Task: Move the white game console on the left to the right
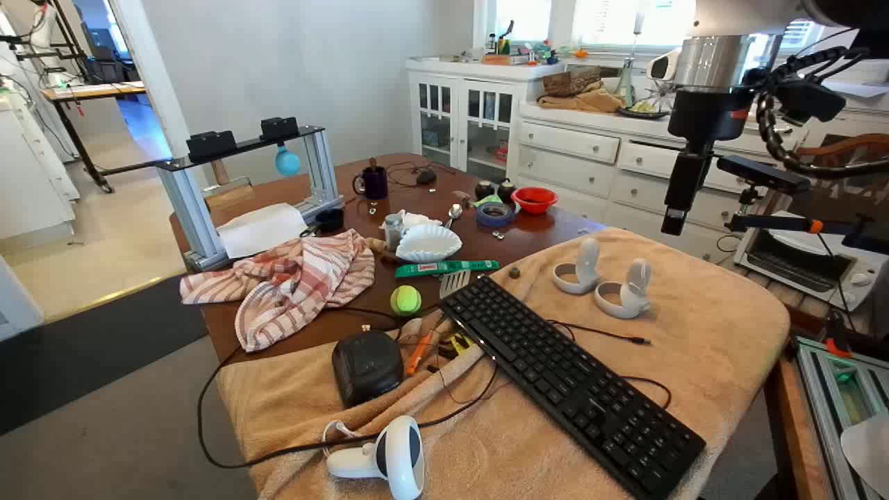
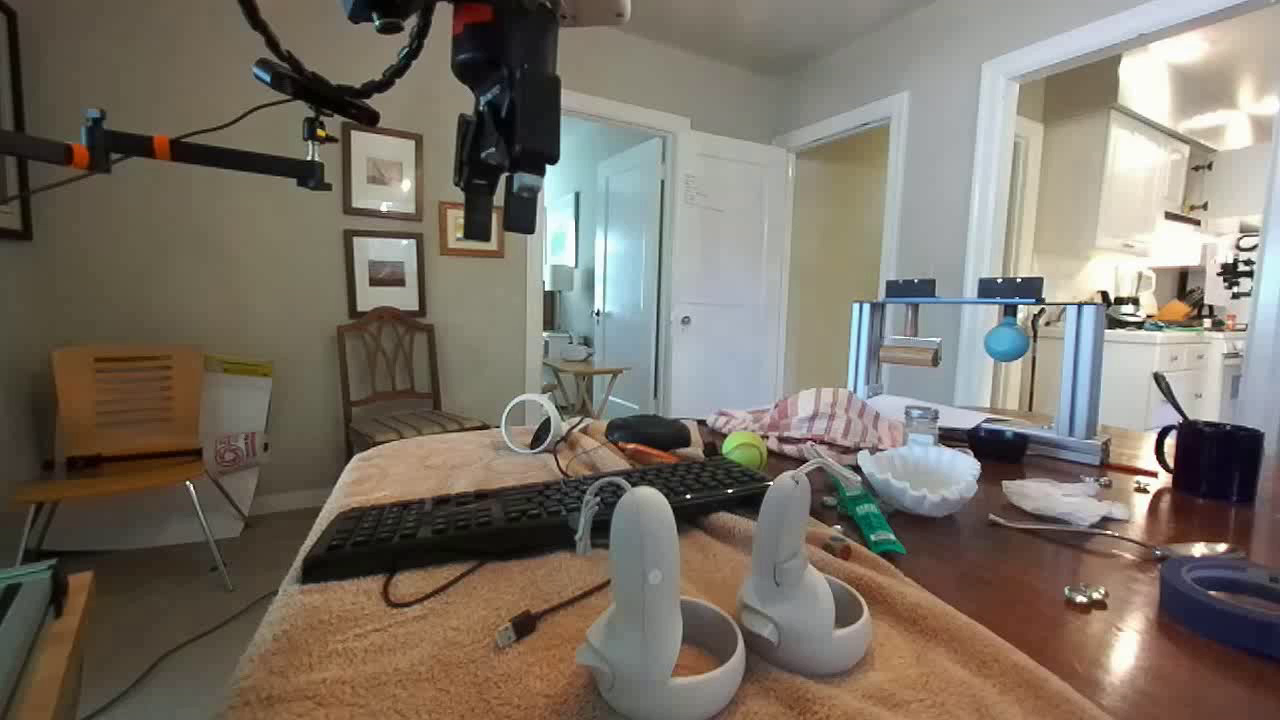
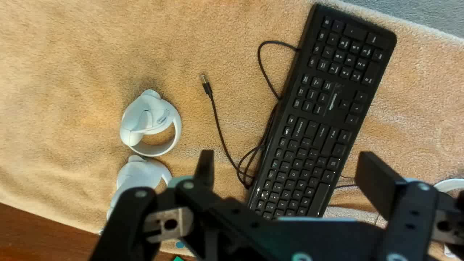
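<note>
The end effector (image 3: 285, 161) (spread wide) hangs above the towel (image 3: 90, 54); below, the keyboard (image 1: 569, 385) lies between the console (image 1: 397, 460) and two controllers (image 2: 648, 600).

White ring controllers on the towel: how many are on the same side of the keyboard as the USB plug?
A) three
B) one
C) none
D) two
D: in an exterior view, one white controller and its neighbour stand on the side of the keyboard where the USB plug lies, while the third controller lies on the opposite side.
</note>
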`<state>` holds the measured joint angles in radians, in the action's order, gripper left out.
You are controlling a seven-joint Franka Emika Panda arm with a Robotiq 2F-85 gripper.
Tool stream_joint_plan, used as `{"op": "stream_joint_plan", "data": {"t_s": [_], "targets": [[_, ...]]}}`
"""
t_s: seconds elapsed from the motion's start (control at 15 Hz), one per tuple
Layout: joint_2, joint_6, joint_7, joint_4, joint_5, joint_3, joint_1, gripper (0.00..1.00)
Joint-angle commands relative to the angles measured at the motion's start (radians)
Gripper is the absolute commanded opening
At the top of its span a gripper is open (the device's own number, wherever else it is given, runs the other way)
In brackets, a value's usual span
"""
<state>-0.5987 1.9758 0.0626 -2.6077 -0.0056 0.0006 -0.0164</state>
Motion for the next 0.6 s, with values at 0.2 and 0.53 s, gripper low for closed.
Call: {"op": "stream_joint_plan", "data": {"t_s": [0.2, 0.53], "targets": [[0.0, -0.002, -0.001, 0.002, 0.001, 0.002, -0.002, 1.0], [0.134, 0.131, -0.031, 0.043, 0.013, 0.019, 0.034, 1.0]]}}
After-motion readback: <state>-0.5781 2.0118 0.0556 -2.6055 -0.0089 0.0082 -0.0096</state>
